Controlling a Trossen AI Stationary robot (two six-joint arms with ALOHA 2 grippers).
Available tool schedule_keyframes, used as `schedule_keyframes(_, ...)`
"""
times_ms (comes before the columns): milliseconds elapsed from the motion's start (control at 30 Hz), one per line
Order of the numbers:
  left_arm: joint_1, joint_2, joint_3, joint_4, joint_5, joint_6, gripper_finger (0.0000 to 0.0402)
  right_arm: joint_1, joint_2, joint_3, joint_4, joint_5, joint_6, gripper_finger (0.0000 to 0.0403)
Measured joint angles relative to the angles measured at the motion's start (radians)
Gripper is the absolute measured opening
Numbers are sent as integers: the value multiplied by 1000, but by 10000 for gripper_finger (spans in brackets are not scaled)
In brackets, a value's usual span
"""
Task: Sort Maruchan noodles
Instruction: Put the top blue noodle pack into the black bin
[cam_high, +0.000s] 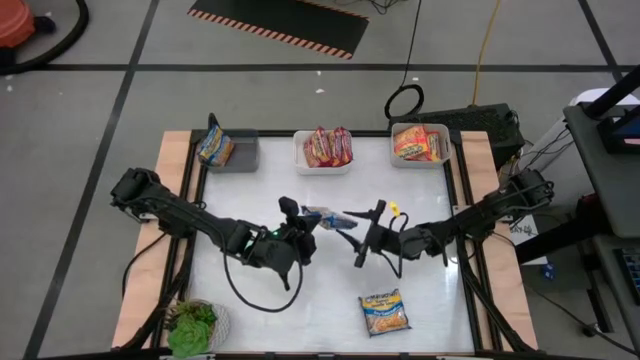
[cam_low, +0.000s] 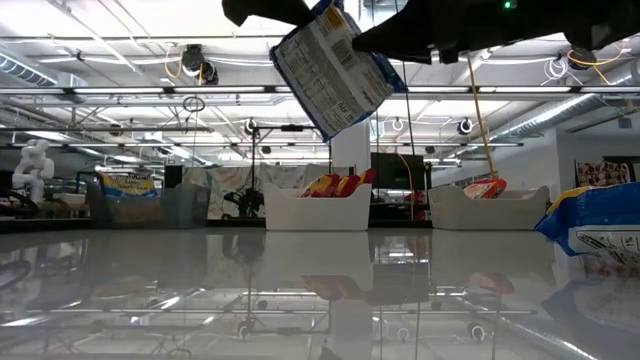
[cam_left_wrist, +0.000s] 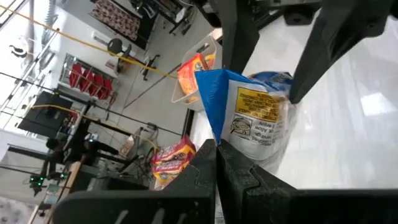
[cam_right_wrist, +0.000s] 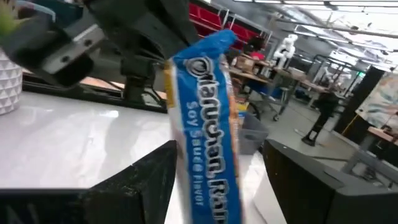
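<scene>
A blue-and-yellow noodle packet (cam_high: 322, 216) hangs in the air over the table's middle, tilted in the low view (cam_low: 332, 72). My left gripper (cam_high: 303, 224) is shut on it from the left side (cam_left_wrist: 216, 147). My right gripper (cam_high: 358, 234) is open; its two fingers stand on either side of the packet's other end (cam_right_wrist: 217, 168), and I cannot tell whether they touch it. A second blue packet (cam_high: 385, 312) lies flat near the table's near right. Blue (cam_high: 215, 148), red (cam_high: 328, 146) and orange (cam_high: 419, 142) packets sit in three bins at the far edge. My left gripper pinches the packet between its two fingers by a blue sealed edge (cam_left_wrist: 210, 121). The fingers come roughly level from the table's left. The packet is lifted clear of the table and sticks out past the fingertips toward the right gripper, tilted.
Two white bins (cam_high: 243, 160) (cam_high: 322, 165) (cam_high: 420, 162) and a grey one line the far edge. A green plant in a white pot (cam_high: 192, 325) stands at the near left corner. Wooden rails (cam_high: 172, 200) border the glossy white tabletop on left and right.
</scene>
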Motion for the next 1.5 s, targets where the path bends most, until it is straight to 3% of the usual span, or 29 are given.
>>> schedule_keyframes(400,3,0,0,73,8,1,3,-17,0,7,-103,-8,5,231)
schedule_keyframes(600,3,0,0,149,68,0,3,-21,0,7,-132,-5,-31,229)
schedule_keyframes(1100,3,0,0,182,111,-6,3,-21,0,7,-132,-4,-63,118)
schedule_keyframes(1500,3,0,0,181,136,-31,3,-21,-2,7,-133,-3,-127,119)
